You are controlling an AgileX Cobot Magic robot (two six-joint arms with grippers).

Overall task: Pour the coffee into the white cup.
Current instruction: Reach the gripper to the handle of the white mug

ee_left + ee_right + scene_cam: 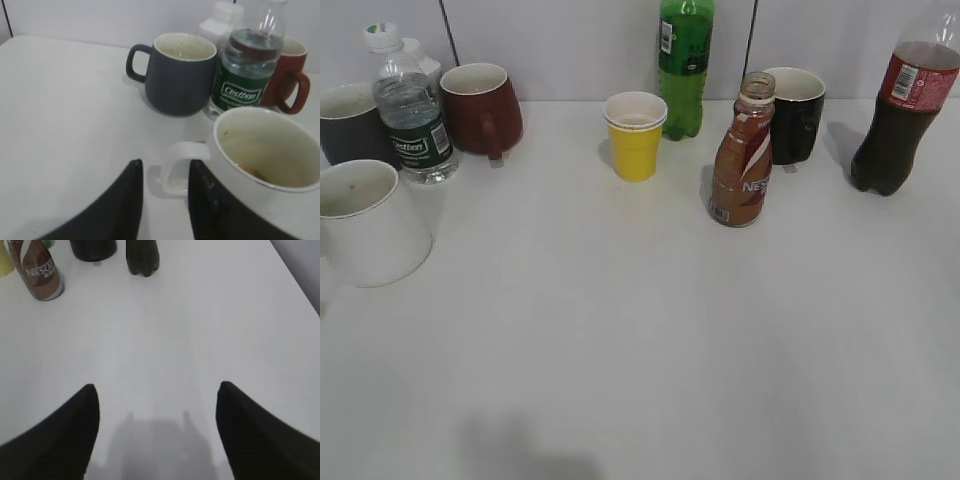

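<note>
stained white cup, uncapped coffee bottle

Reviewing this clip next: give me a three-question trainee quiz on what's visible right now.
1. True or false: the Nescafe coffee bottle has its cap off.
2. Which claw is nearer the white cup: A) left claw B) right claw?
3. Fill in: the water bottle stands between the grey mug and the ___ mug.

Key: 1 true; 2 A; 3 dark red.
</note>
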